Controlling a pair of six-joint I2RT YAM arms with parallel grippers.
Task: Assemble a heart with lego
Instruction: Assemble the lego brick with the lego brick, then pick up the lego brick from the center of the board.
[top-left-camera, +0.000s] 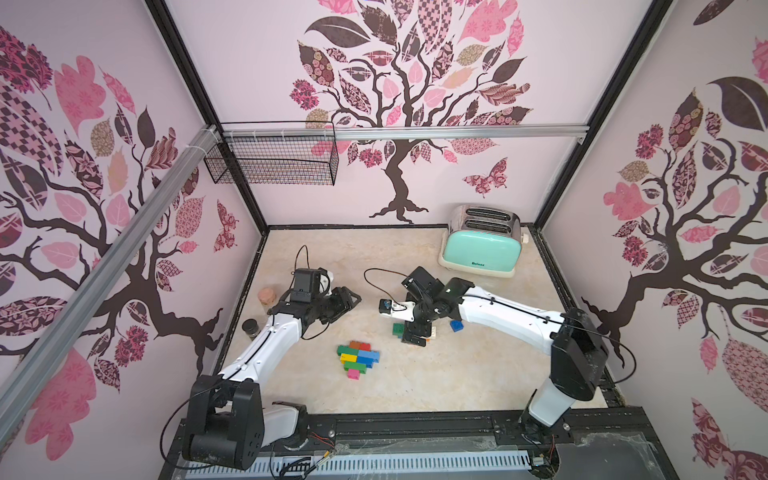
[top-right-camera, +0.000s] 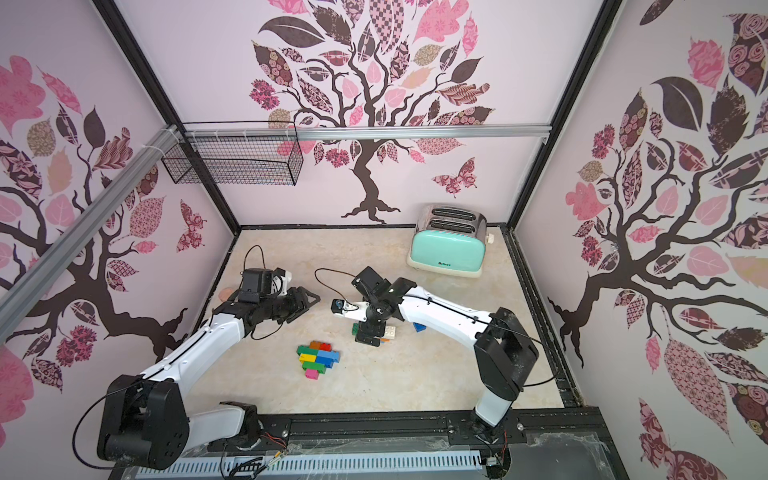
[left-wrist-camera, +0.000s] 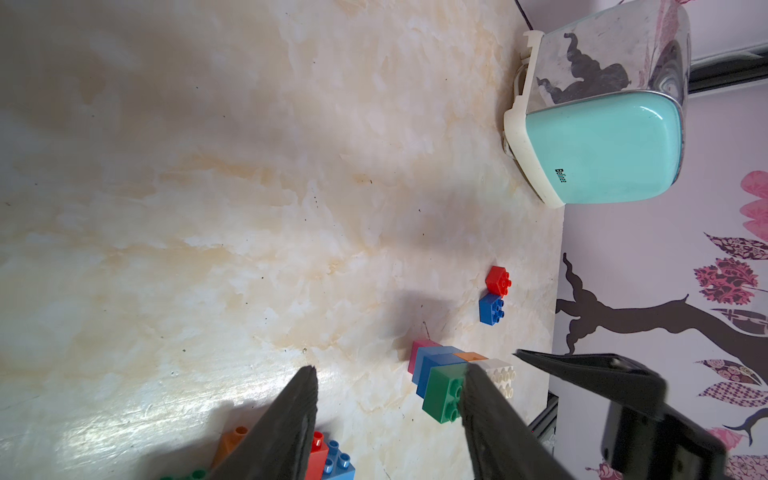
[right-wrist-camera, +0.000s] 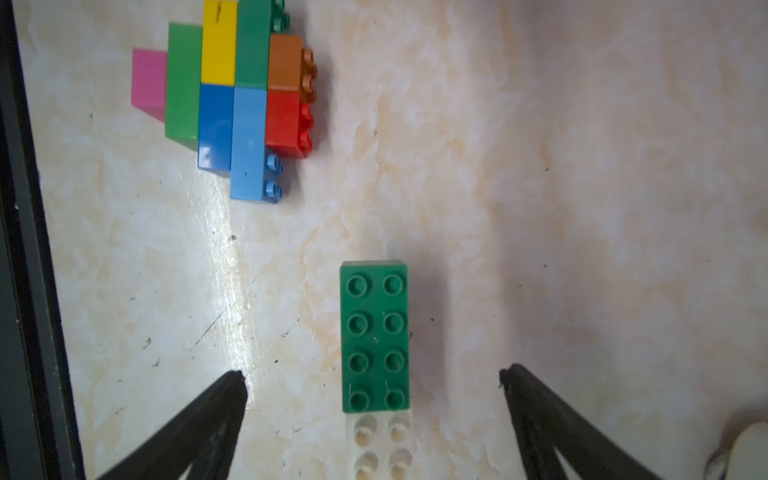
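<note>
Cream marbled tabletop (top-left-camera: 457, 374) forms the floor of a booth walled in pale pink panels with dark tree decals.

The right gripper (right-wrist-camera: 374, 376) points down at the tabletop. Its two black fingers (right-wrist-camera: 216, 411) are spread wide and grip nothing. Between them, touching neither, a green oblong studded plastic brick (right-wrist-camera: 375, 336) lies flat with its studs up. A white studded plastic brick (right-wrist-camera: 378, 446) butts against the end that sits deeper between the fingers. In the left wrist view a pink brick (left-wrist-camera: 419, 353), a blue oblong brick (left-wrist-camera: 436, 365) and an orange brick (left-wrist-camera: 469, 356) crowd close to this pair. How they join cannot be told.

Nearer the front edge, between the two arms, the half-built heart of joined bricks (top-left-camera: 358, 357) lies flat. It has rows of green, yellow, blue, red and orange-brown, and narrows to a single pink block at the front. It is apart from both grippers.

The left gripper (left-wrist-camera: 390, 372) is held well above the tabletop, left of and behind the heart, aimed toward the right arm. Its jaws are partly apart and empty.

Beyond the green brick, a red square brick (left-wrist-camera: 498, 280) and a blue square brick (left-wrist-camera: 491, 308) sit just beside each other. In a top view the blue one shows under the right forearm.

A mint-green toaster with a chrome top (top-left-camera: 482, 245) stands in the rear right corner. A black wire basket (top-left-camera: 274, 160) hangs on the rear rail at the left. A small dark jar (top-left-camera: 250, 327) and a pinkish round object (top-left-camera: 267, 295) sit by the left edge.
</note>
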